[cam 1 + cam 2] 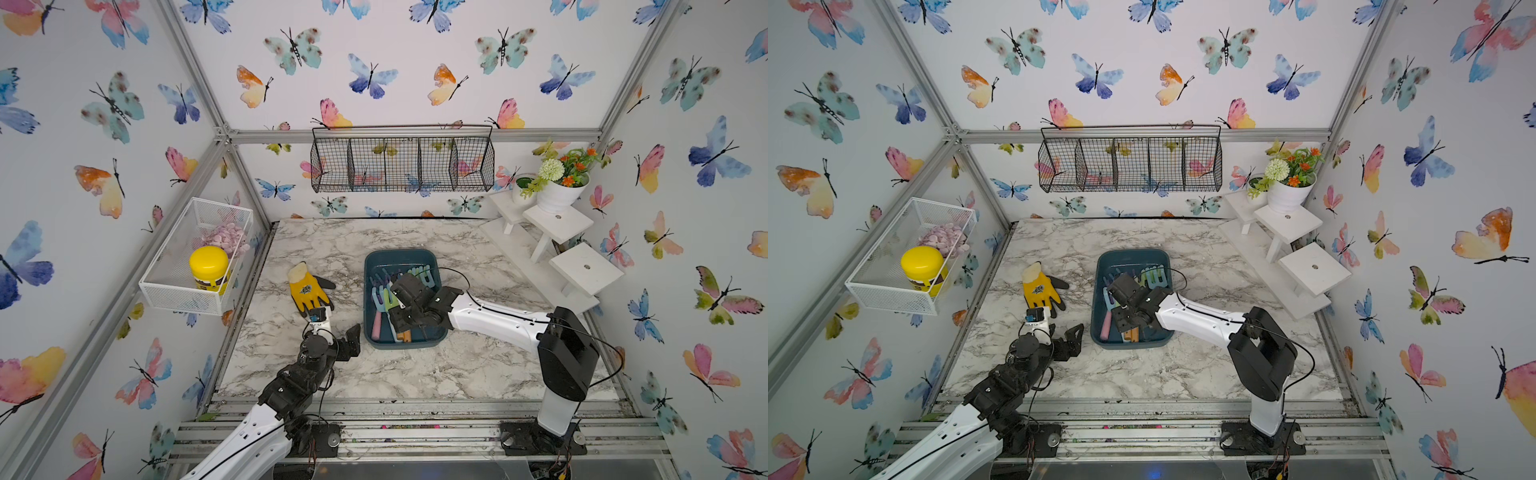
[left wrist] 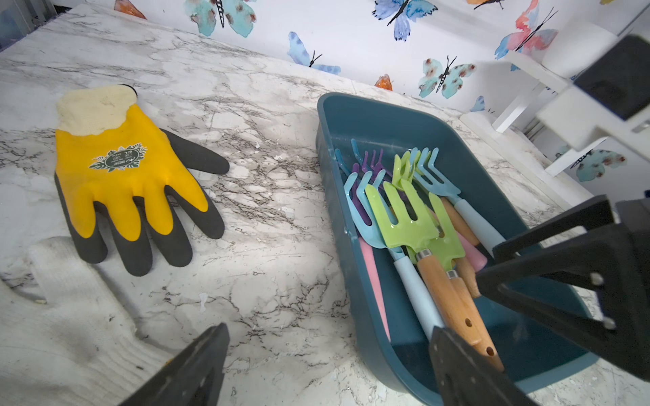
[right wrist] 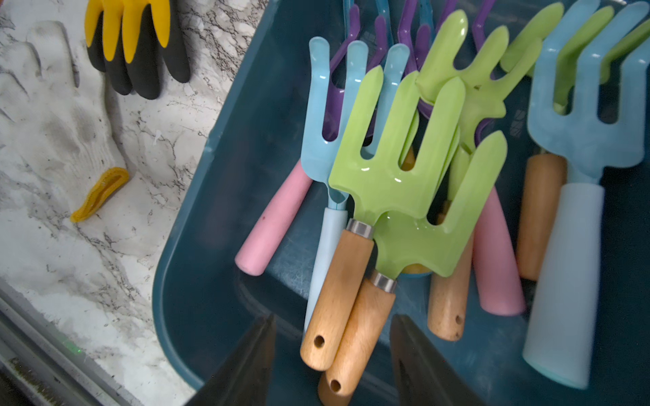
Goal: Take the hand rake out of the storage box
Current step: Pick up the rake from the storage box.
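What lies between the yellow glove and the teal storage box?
Nothing: only bare marble table separates the yellow glove from the storage box, clearest in the left wrist view.

We are seeing a dark teal storage box (image 2: 397,119), a lime-green hand rake (image 3: 397,165) with a tan wooden handle, a sky-blue hand rake (image 3: 580,140) with a paler blue handle, plus purple tines (image 3: 408,24) and pink handles (image 3: 274,225). The gardening glove (image 2: 119,197) is showing yellow with charcoal fingers and a cream cuff, the knit glove (image 3: 59,123) white edged in yellow. The tabletop (image 2: 263,88) is showing grey-veined white marble, the walls (image 1: 415,62) pastel watercolour butterflies.
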Motion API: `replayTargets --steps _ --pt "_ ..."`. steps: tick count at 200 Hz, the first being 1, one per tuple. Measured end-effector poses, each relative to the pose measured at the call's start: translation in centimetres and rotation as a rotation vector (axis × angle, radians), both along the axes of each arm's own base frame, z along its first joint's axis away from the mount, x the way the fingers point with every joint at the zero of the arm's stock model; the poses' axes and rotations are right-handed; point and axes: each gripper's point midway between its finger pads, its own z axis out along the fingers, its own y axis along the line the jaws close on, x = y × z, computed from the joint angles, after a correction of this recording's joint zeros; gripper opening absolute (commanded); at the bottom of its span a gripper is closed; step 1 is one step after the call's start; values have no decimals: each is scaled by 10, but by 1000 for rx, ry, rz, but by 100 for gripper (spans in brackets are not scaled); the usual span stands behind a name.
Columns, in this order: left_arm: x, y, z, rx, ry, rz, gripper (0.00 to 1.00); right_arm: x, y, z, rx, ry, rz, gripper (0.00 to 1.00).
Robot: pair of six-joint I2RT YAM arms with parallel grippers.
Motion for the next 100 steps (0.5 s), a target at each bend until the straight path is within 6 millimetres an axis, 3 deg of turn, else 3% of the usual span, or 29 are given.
replayTargets --steps 57,100 --pt "0 0 3 -11 -15 -2 95 9 3 -29 -72 13 -17 52" --pt "1 -1 1 -7 -9 -3 95 18 11 -34 -95 7 -20 50"
